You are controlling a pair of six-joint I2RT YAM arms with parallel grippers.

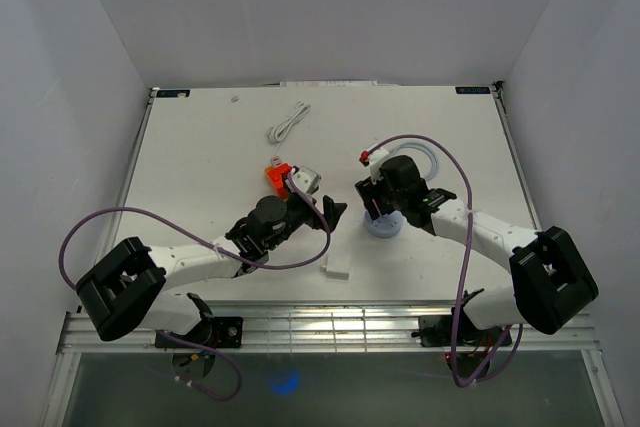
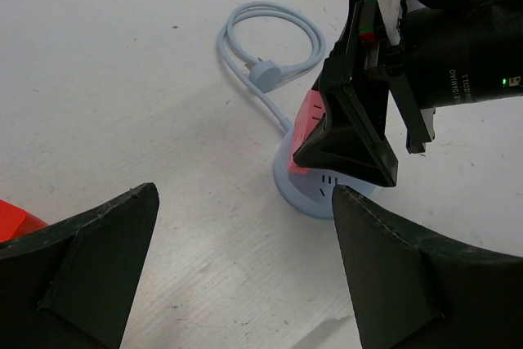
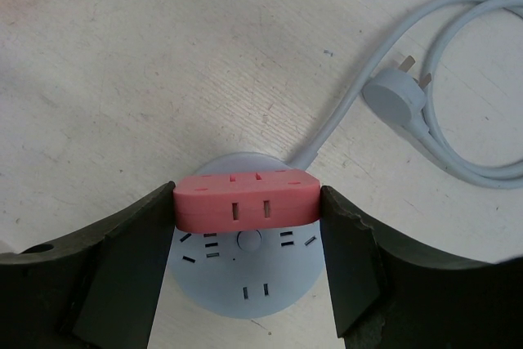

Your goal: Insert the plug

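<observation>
A pink plug block (image 3: 245,199) is clamped between my right gripper's (image 3: 247,212) jaws. It sits over the far half of a round light-blue socket hub (image 3: 245,275), and its prongs are hidden. In the top view the right gripper (image 1: 380,205) stands right over the hub (image 1: 383,226). In the left wrist view the plug (image 2: 308,126) meets the hub's top (image 2: 319,195). My left gripper (image 1: 335,215) is open and empty just left of the hub, its jaws (image 2: 245,259) wide apart above the bare table.
The hub's pale blue cord and wall plug (image 3: 397,97) coil behind it (image 1: 432,162). An orange-red block (image 1: 274,177) lies by the left arm's wrist. A white cable (image 1: 288,123) lies farther back. A small white block (image 1: 336,268) lies at the front centre.
</observation>
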